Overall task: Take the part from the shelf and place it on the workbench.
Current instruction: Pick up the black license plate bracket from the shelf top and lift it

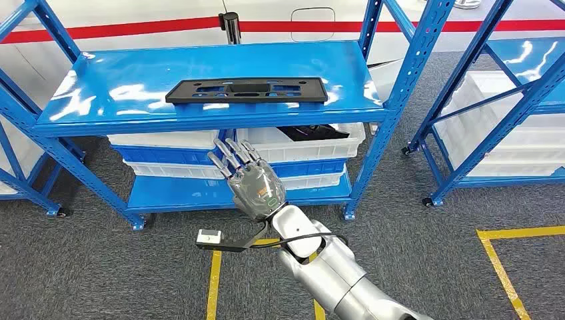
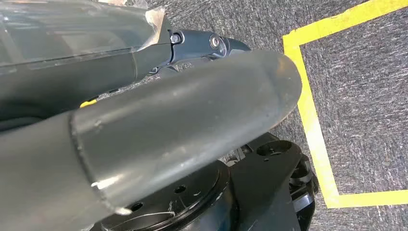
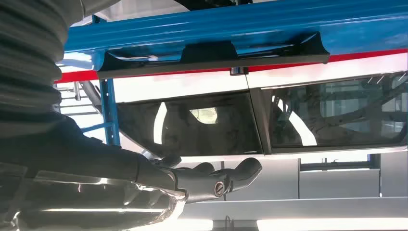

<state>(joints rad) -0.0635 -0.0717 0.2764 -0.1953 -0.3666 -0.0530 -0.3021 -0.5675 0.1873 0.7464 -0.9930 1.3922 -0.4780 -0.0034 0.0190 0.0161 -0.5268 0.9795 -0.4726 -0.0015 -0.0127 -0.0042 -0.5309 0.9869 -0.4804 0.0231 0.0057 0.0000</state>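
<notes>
Risk is a low approach: my right hand point(image 1: 250, 180), fingers spread and holding nothing, sits mid-frame below the shelf point(image 1: 100, 100) lip, while the part point(image 1: 246, 91) lies above it; I could strike the edge.

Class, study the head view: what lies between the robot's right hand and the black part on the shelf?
The shelf's blue front edge and a strip of bare shelf top lie between the right hand and the black part, seen in the head view.

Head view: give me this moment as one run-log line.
phase: reach | right hand: open, below shelf front edge | black part: flat on top shelf, untouched | left hand: arm hanging
</notes>
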